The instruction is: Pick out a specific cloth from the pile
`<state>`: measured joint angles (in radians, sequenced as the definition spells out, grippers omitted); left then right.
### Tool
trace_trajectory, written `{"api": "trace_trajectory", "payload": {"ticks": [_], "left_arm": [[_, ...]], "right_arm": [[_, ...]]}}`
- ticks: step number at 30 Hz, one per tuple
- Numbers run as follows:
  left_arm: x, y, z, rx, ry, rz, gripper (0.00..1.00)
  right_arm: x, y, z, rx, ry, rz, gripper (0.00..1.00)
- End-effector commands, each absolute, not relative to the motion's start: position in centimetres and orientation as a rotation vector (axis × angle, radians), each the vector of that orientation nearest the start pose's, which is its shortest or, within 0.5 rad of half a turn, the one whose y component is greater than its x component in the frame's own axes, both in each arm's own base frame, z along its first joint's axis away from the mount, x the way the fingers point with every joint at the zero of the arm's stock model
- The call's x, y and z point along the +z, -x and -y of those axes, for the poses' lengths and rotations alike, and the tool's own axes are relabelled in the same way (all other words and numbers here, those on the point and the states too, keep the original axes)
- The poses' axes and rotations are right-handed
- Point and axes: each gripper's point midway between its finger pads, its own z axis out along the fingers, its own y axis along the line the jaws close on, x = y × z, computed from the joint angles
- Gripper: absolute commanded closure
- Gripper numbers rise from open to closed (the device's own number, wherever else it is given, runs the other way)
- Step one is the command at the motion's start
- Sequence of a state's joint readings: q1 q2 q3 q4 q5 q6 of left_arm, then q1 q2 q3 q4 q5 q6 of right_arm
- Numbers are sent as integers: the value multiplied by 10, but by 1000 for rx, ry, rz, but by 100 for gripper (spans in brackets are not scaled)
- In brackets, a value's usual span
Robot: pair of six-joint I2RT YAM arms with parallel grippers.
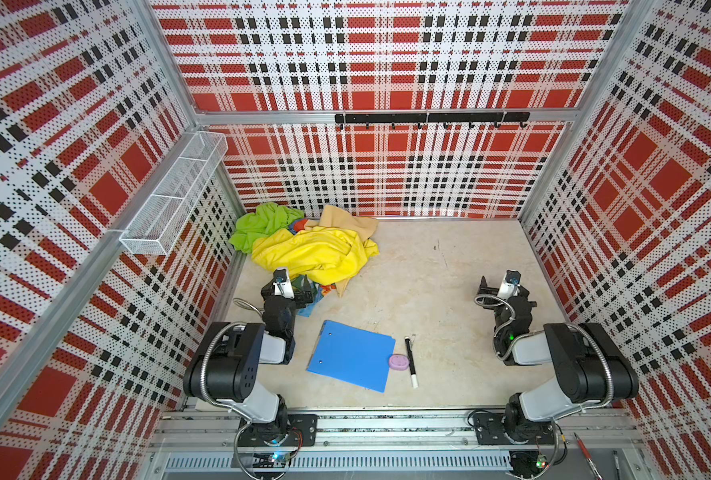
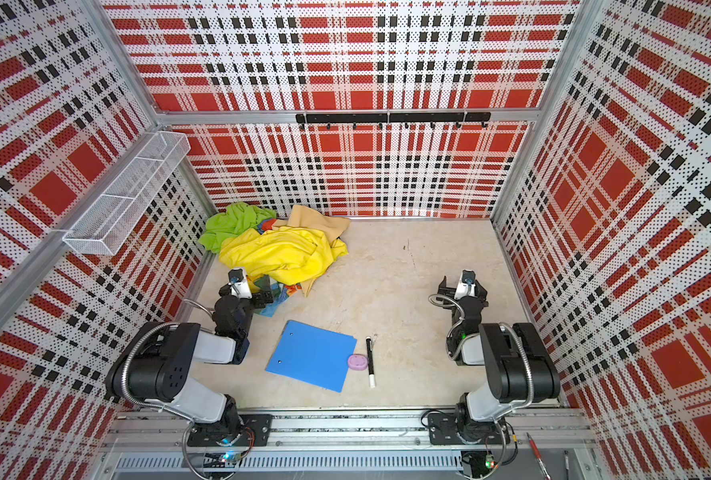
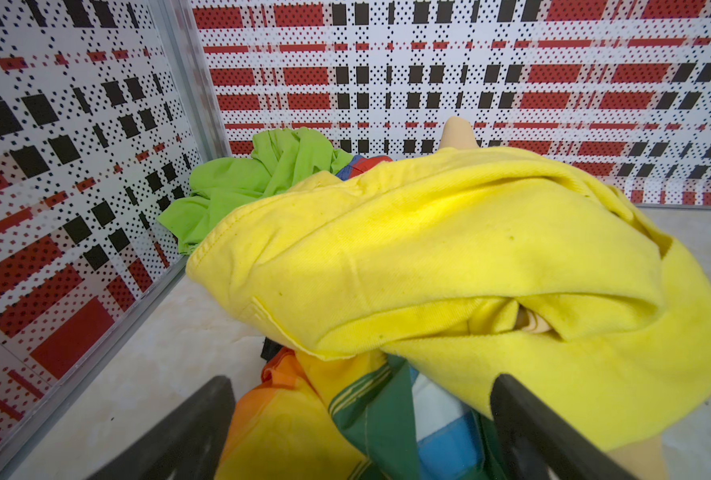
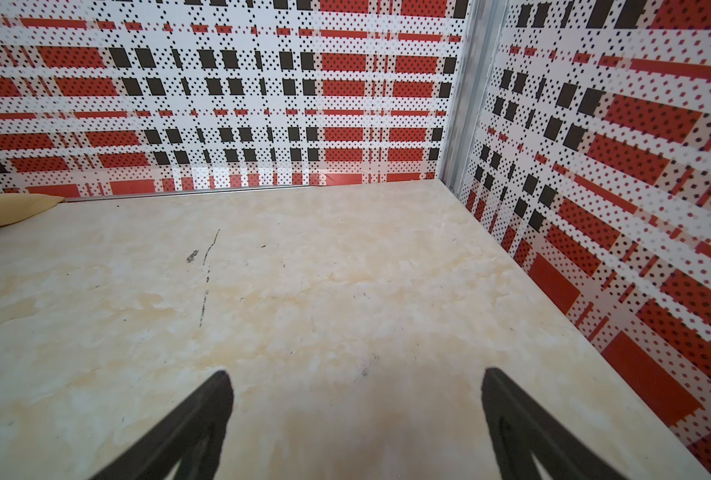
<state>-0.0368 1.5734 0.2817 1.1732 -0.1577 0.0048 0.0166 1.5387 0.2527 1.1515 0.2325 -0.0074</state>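
- Far left corner of the table [image 1: 449, 291]: pile [image 1: 304, 249] heaped against both walls, plain in both top views.
- On top, sprawling toward the near side: yellow cloth [image 1: 320, 253]. Behind it, against the left wall, lime green cloth [image 1: 262, 226]; against the far wall, tan cloth [image 1: 347, 222].
- Spilling out of the near edge of the heap: rainbow-striped cloth [image 3: 345, 424], with orange, yellow, green and blue bands showing.
- And the black cloth [image 3: 269, 348]? Almost wholly buried. Just a dark sliver in the left wrist view, peeking from under the near hem of the yellow cloth, next to the striped one's orange band. Too little showing to say more.
- Left gripper [image 3: 360, 384] at the near edge of the pile, jaws spread wide, nothing pinched, striped fabric lying between the fingers [image 3: 204, 415]. Touching it or just above it: cannot tell.
- Right gripper [image 4: 356, 376] well apart on the right, jaws likewise released, over bare tabletop, grasping nothing.
- Near centre: blue clipboard [image 1: 349, 355] lying flat, a lilac disc [image 1: 398, 360] at its right edge, a black marker [image 1: 410, 361] just beside that.
- High on the left wall: white wire basket [image 1: 175, 195].
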Motion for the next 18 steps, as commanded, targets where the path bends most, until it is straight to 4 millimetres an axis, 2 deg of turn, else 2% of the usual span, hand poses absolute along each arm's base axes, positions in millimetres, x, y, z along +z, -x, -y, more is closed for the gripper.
{"api": "trace_trajectory", "payload": {"ticks": [1, 5, 9, 14, 16, 17, 18], "left_arm": [[143, -386, -19, 153, 132, -1647, 1], [156, -380, -17, 208, 140, -1628, 1], [173, -381, -4, 245, 113, -1658, 1], [192, -386, 18, 85, 181, -1735, 1], [197, -387, 25, 64, 186, -1772, 1], [200, -386, 42, 43, 143, -1790, 1], [203, -385, 49, 51, 122, -1797, 1]], "right_arm": [[157, -374, 40, -214, -206, -1608, 0], [175, -370, 39, -241, -213, -1604, 0], [200, -370, 19, -147, -195, -1592, 0], [231, -374, -20, 26, -234, -1582, 0], [240, -376, -44, 57, -194, -1601, 0], [246, -376, -61, 73, -154, -1598, 0], [252, -375, -75, 84, -121, -1587, 0]]}}
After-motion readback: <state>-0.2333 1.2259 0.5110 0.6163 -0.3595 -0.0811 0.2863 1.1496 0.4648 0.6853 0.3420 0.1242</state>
